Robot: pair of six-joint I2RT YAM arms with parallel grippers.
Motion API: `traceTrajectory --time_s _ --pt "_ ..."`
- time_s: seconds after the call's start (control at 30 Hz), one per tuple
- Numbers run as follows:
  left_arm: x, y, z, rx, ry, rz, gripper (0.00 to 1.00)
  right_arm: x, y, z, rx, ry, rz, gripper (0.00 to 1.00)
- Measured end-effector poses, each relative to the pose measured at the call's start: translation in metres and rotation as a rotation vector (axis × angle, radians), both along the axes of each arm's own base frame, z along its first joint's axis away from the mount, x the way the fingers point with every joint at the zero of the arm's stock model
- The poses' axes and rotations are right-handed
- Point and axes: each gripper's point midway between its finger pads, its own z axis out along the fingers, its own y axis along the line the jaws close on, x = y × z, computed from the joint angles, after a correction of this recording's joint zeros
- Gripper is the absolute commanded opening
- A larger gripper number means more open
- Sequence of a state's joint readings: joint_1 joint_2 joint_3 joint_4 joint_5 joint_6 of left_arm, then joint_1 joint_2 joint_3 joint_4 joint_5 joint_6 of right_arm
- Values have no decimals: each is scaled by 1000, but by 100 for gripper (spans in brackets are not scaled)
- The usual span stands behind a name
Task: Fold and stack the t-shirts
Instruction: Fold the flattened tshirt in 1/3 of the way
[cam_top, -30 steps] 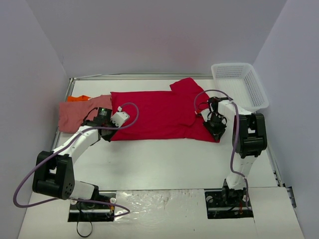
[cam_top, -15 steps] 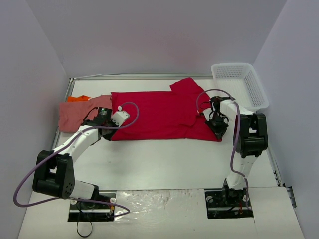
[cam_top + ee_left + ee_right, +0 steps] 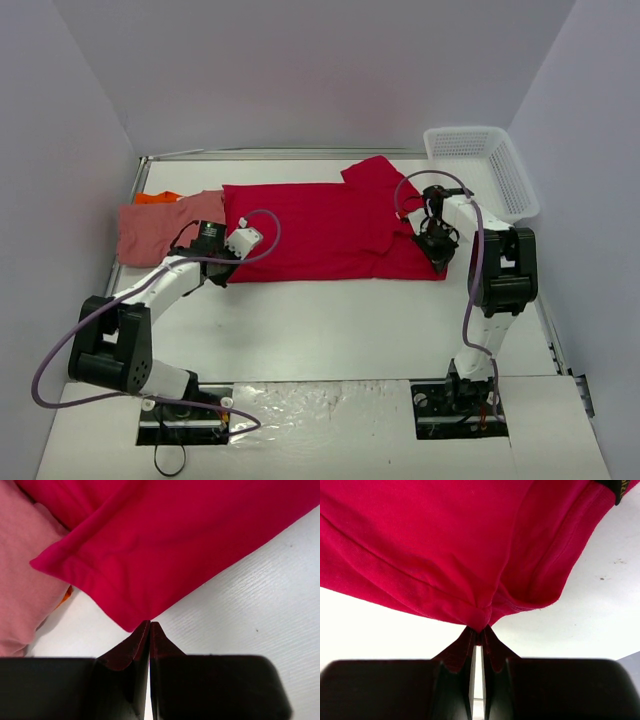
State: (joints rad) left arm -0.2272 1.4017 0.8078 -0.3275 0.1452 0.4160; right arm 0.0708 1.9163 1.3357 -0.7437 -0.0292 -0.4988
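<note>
red t-shirt (image 3: 320,230) lies spread flat across the far half of the table (image 3: 330,320), long side running left to right, one sleeve sticking out at the far right near the white basket (image 3: 480,170). Its left edge lies over the salmon pink t-shirt (image 3: 150,228), and the orange t-shirt (image 3: 158,197) just peeks out beyond that one

left gripper (image 3: 150,625) is clamped on the near-left corner of the red one. You only have the very tip of the corner between the fingers, so the bite looks thin. right gripper (image 3: 480,630) is pinched on a bunched bit of hem at the near-right corner; that's more cloth, looks solid

looks like the start of the first fold, near edge going over to the far edge. To do it well:
- lift both corners together, same height, same pace
- keep the near hem lightly taut between the arms, but don't pull apart hard or the left corner likely slips out
- rise just enough to clear the cloth, then carry straight away from the bases
- watch the left side: red overlaps pink there, so the pink one may drag along
- right pinch is gathered, so expect a wrinkle at that corner; lay it down flat before letting go
- land near hem on far hem, edges lined up, not skewed
</note>
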Motion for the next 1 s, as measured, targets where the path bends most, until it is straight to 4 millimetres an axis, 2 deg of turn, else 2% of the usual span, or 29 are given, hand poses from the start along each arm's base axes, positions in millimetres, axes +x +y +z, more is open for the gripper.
traceTrajectory --time_s 0.53,0.77,1.0 --pt "26 -7 -31 0 -8 0 2 0 0 0 0 1 -3 0" --pt "46 -8 -31 28 -6 21 2 -1 0 0 0 3 -4 0" --pt "46 -7 -32 46 9 27 2 2 -1 2 -6 0 -4 0"
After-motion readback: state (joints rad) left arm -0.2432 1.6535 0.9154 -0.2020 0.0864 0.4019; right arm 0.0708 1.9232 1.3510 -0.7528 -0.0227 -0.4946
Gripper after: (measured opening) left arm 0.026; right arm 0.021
